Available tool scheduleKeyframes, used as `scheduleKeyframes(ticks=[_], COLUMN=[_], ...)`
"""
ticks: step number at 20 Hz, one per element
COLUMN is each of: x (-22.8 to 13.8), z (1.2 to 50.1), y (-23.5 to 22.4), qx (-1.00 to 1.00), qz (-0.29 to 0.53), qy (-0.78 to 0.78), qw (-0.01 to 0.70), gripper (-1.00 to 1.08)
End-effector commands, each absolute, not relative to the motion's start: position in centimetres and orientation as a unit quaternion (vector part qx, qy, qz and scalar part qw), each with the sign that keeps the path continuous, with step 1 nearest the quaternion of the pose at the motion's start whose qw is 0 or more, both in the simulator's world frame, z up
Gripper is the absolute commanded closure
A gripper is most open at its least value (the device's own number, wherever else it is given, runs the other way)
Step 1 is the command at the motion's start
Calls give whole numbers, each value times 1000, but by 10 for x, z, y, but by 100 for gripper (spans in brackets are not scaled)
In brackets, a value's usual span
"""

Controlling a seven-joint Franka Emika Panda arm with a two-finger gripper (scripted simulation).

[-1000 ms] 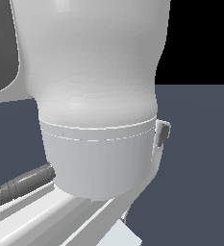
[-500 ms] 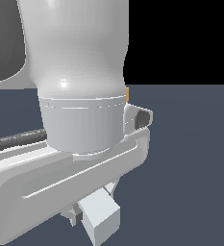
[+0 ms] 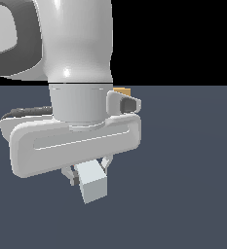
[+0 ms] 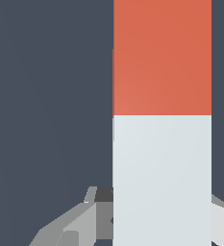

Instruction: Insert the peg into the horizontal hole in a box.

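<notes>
My gripper is shut on the peg, whose pale grey-white end points toward the exterior camera below the white hand. In the wrist view the peg runs between my grey fingers, and its orange-red end points away over the dark floor. A small tan-orange sliver of the box shows behind the arm's wrist in the exterior view. The rest of the box is hidden, and so is the hole.
The white arm fills the upper part of the exterior view's left side and blocks what lies behind it. A dark blue-grey floor spreads around the gripper.
The hand with the peg has risen in the exterior view and shifted toward that view's left. The peg's pale end and the box's sliver have come into sight.
</notes>
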State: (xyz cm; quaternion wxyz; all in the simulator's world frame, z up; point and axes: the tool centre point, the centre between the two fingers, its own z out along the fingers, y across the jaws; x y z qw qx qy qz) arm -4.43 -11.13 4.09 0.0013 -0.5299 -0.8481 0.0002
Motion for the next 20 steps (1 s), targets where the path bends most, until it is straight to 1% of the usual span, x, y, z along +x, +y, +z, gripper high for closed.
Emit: scheduleKeyframes(ticks=[1,11,20], x=[-46,-46,-42], z=[45,55,61], y=[-98,-48,-24], qx=[-551,-623,-656], qz=[0,0,0], qy=[-834,-782,-754], qw=[0,0,0], gripper=[108,108,108])
